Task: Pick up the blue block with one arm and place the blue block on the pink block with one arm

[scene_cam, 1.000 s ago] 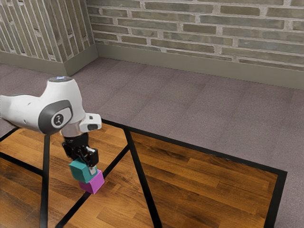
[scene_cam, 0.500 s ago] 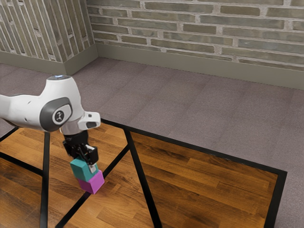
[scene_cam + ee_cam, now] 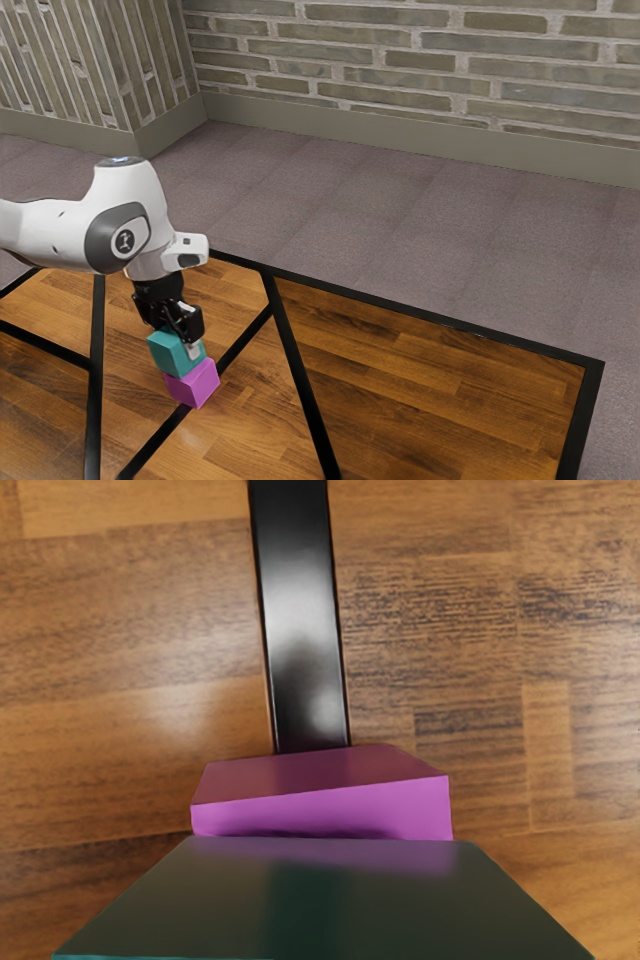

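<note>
Wooden table [image 3: 420,400] planks carry my work, toward the edge at the exterior view's left. On them the pink block [image 3: 200,386] sits partway along a black stripe [image 3: 298,630]. Directly above it, touching or nearly so, hangs the blue block [image 3: 170,354], pinched between the closed fingers of my gripper [image 3: 182,332]. It looks slightly off-centre to me, so releasing straight down needs care. Beyond stands a brick wall [image 3: 420,60].
</note>
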